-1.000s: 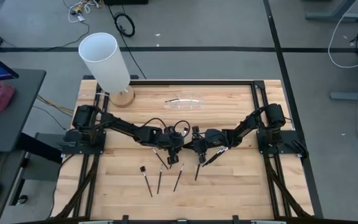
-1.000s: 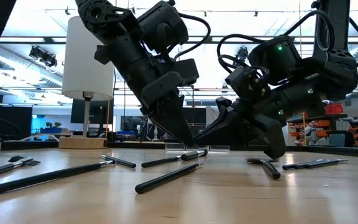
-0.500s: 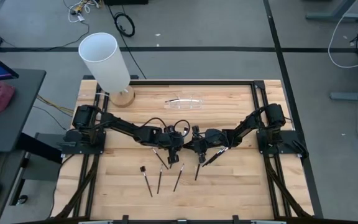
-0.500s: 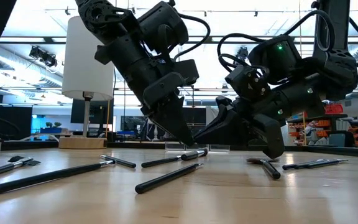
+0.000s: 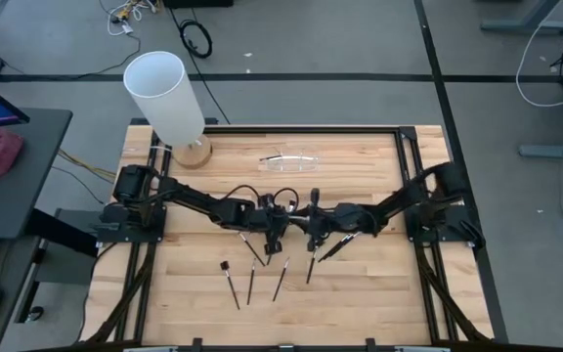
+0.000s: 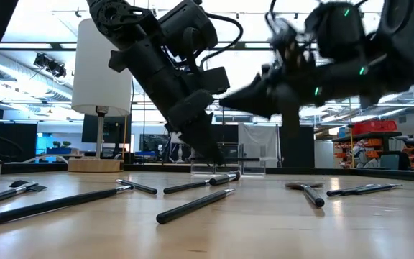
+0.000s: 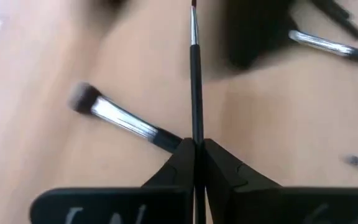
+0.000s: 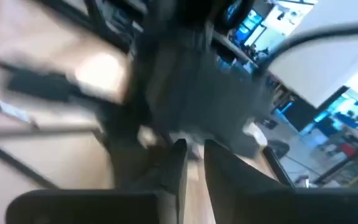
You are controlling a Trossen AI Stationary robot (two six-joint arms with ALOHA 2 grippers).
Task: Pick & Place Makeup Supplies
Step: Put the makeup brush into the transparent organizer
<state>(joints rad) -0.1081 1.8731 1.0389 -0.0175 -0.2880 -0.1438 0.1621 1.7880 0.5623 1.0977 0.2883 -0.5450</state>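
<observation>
Several thin dark makeup brushes [image 5: 252, 279] lie flat on the wooden table near its middle and near edge; in the low view they spread along the tabletop [image 6: 192, 203]. My left gripper [image 5: 276, 235] is low over the table's middle [image 6: 218, 162], slanting down and shut on one thin brush [image 7: 195, 74]. A brush with a silvery ferrule and fluffy head [image 7: 114, 115] lies on the table beside it. My right gripper [image 5: 314, 217] hangs raised above the table [image 6: 225, 101], just right of the left one, and is blurred. My left gripper pinches the dark handle [image 7: 196, 127] of a thin brush between its two fingers [image 7: 179, 155], slanting down from above. The brush runs on ahead of the fingers, and its small bristle tip [image 7: 193, 6] points away from them. Whether it is clear of the table I cannot tell.
A tall white cylinder [image 5: 164, 93] on a round wooden foot stands at the far left corner [image 6: 103, 68]. A small clear tray [image 5: 289, 161] lies near the far edge. The two arms are close together over the middle. Bare wood lies left and right of the brushes.
My right gripper has risen quickly from the tabletop to well above it, its arm blurred, and has shifted slightly toward the far edge. The brushes that lay beneath it stay where they were. My left gripper has closed on the thin brush and moved slightly.
</observation>
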